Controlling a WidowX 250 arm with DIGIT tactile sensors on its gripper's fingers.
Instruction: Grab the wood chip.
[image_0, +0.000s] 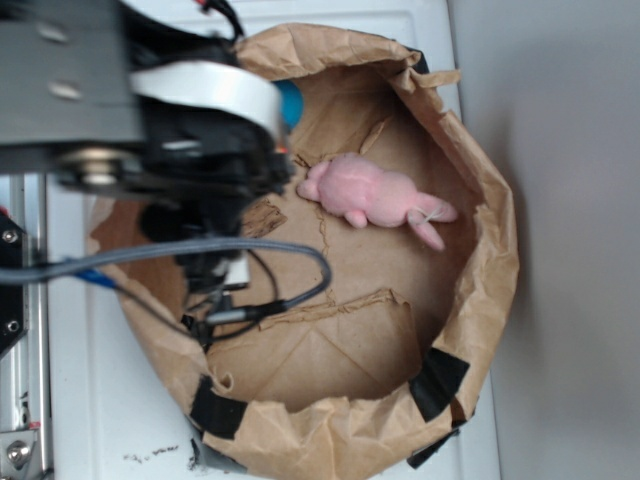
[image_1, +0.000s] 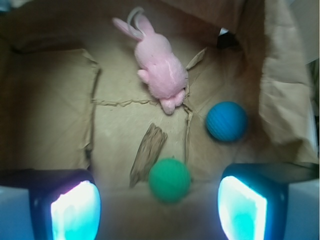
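Note:
The wood chip (image_1: 147, 152) is a rough brown sliver lying flat on the paper floor, just ahead of my gripper (image_1: 160, 210) and slightly left of its centre line. A green ball (image_1: 170, 180) touches the chip's right side, between it and the jaws. The gripper is open, with its two lit fingers (image_1: 75, 210) set wide apart and nothing between them. In the exterior view the arm (image_0: 200, 150) hangs over the left part of the bag, and the chip (image_0: 262, 218) shows just beside it.
A pink plush bunny (image_1: 157, 70) lies beyond the chip, also seen as the bunny (image_0: 375, 195) mid-bag. A blue ball (image_1: 226, 121) rests to the right. Crumpled brown paper walls (image_0: 490, 250) ring the floor, with torn paper seams (image_1: 120, 101) running across it.

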